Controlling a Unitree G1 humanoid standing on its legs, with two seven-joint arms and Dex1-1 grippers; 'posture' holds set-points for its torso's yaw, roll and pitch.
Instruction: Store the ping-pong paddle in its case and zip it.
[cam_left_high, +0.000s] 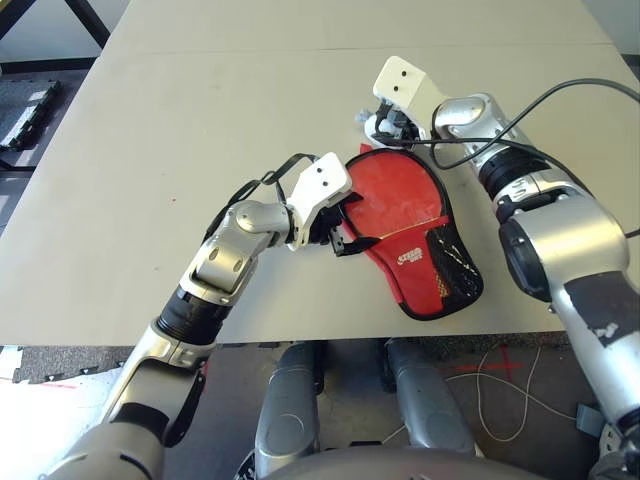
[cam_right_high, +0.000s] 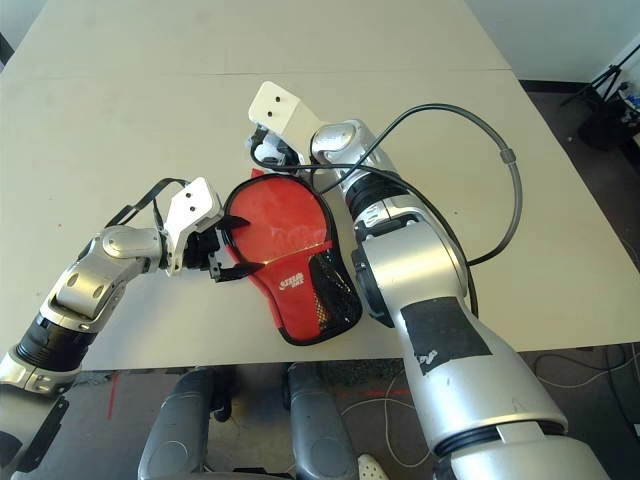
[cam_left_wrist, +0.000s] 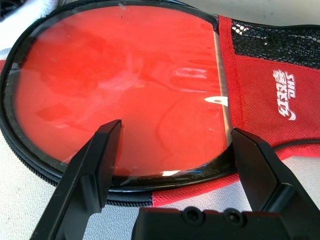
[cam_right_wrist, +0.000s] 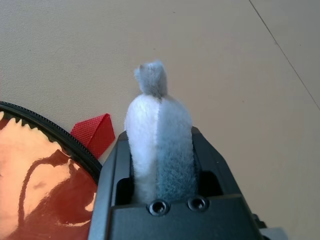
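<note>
Left wrist view: ping-pong paddle (cam_left_wrist: 125, 90) lies inside the unzipped case (cam_left_wrist: 265, 100); left gripper (cam_left_wrist: 172, 155) spread; right gripper (cam_right_wrist: 157, 145) pinches white and blue-grey plush toy; zipping remains.

Bare table (cam_left_high: 200, 130) all around case (cam_left_high: 425, 240)

Head eyes overlook table (cam_left_high: 150, 150); wrist cameras hug case (cam_left_wrist: 260, 90).
</note>
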